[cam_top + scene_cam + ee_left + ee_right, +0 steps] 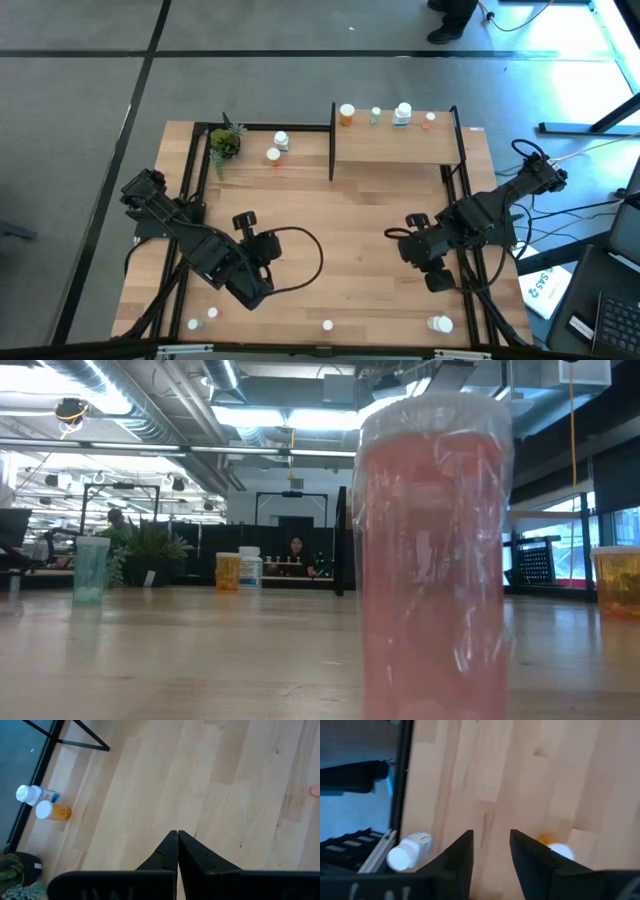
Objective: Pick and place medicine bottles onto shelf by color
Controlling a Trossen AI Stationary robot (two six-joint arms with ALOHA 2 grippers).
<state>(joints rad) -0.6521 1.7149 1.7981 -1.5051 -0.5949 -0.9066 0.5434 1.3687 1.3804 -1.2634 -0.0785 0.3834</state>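
High view shows four bottles on the shelf point(390, 150) at upper centre, two beside the potted plant point(224, 143), and about four along the table's bottom edge. The left gripper point(243, 220) is pressed shut and empty; the right gripper point(392, 234), fingers spread with nothing between, hangs centre-right. It could easily knock the white bottle point(409, 851) standing by the frame rail off the table.
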